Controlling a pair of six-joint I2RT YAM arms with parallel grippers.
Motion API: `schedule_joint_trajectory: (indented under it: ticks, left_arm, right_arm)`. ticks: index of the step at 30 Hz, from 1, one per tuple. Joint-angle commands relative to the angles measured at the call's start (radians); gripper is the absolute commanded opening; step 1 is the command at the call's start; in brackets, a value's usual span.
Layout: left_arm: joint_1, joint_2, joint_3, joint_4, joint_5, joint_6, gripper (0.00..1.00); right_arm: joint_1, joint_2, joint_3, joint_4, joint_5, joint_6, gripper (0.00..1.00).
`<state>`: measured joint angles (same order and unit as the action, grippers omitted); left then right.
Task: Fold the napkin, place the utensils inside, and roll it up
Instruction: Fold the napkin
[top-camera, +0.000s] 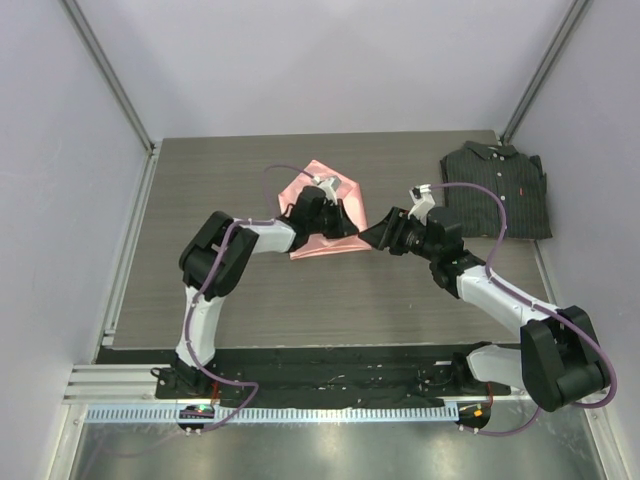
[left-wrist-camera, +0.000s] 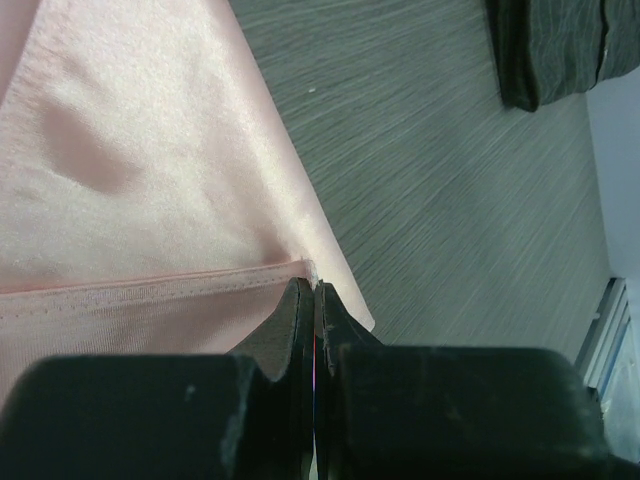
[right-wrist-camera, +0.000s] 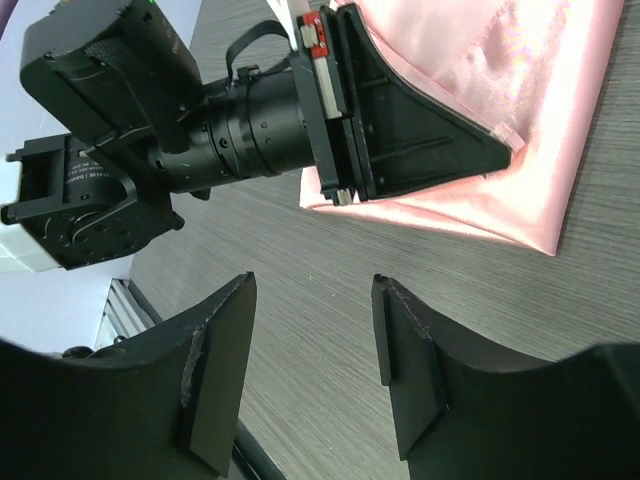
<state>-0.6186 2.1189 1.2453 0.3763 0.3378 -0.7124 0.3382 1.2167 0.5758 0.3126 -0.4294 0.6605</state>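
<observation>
The salmon-pink napkin (top-camera: 318, 247) lies partly folded at the table's middle back; it also shows in the left wrist view (left-wrist-camera: 150, 150) and the right wrist view (right-wrist-camera: 530, 110). My left gripper (top-camera: 352, 230) is shut on the napkin's hemmed edge near a corner (left-wrist-camera: 314, 290), low over the cloth. In the right wrist view it (right-wrist-camera: 500, 152) rests over the pink cloth. My right gripper (top-camera: 370, 238) is open and empty (right-wrist-camera: 312, 285), just right of the napkin and facing the left gripper above bare table. The fork is not in view.
A dark pinstriped folded shirt (top-camera: 497, 190) lies at the back right and shows in the left wrist view (left-wrist-camera: 550, 50). Grey wood-grain table (top-camera: 300, 300) surrounds the napkin. A metal rail (top-camera: 130, 385) runs along the near edge.
</observation>
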Motion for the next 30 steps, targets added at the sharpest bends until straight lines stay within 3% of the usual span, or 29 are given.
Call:
schedule_joint_trajectory:
  ticks: [1,24,26,30]
  left_arm:
    - [-0.027,0.009,0.036,-0.014,0.024,0.067,0.0]
    - [-0.063,0.021,0.019,-0.008,0.026,0.13,0.0]
    - [-0.064,0.016,0.02,-0.007,0.023,0.126,0.0]
    - [-0.064,0.015,0.049,-0.03,0.033,0.126,0.16]
  right_arm:
    - [-0.002,-0.019,0.002,0.04,-0.003,0.007,0.58]
    - [-0.002,0.01,-0.007,0.068,-0.017,0.025,0.58]
    - [-0.007,0.004,-0.005,0.053,-0.003,0.024,0.62]
    - [-0.051,-0.014,-0.005,0.023,-0.003,0.028,0.67]
